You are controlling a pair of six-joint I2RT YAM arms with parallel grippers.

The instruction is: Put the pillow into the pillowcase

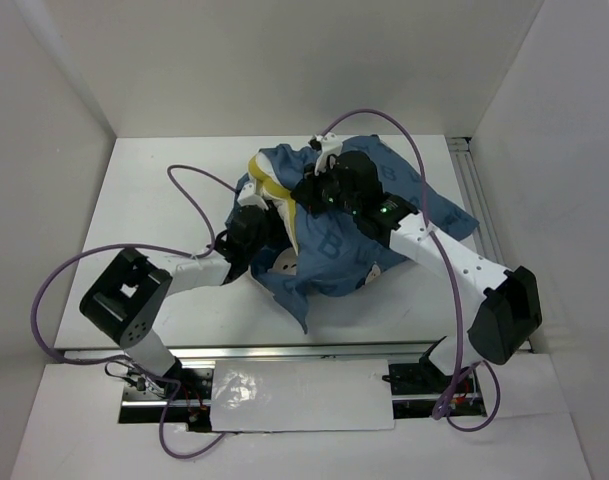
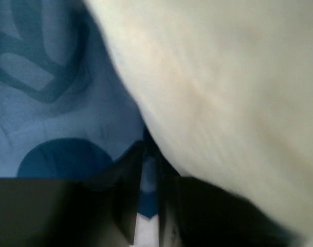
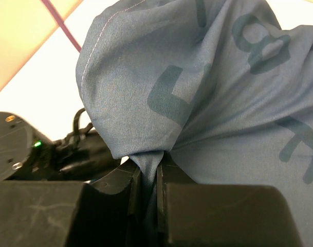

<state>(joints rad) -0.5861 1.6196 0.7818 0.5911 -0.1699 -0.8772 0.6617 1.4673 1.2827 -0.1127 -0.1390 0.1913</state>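
Denim-blue pillowcase [image 3: 223,103] sits pinched in my right gripper [image 3: 146,167]; what my left gripper [image 2: 148,159] holds, I cannot tell. Sleeving step: next, pull cloth over the pillow [image 2: 238,77].

A flat white table [image 1: 164,215] carries everything. A floppy denim-blue cloth pillowcase [image 1: 334,265] printed with darker letters lies heaped around the middle of the surface, closer to the far edge than to the near one. One of its corners spreads toward the right edge, and a point trails toward the near edge. A plump white pillow with pale yellow trim [image 1: 267,190] shows at the heap's left side. A thin purple cable [image 1: 172,171] loops over the left half. A silver metal rail [image 1: 474,190] runs along the right edge.
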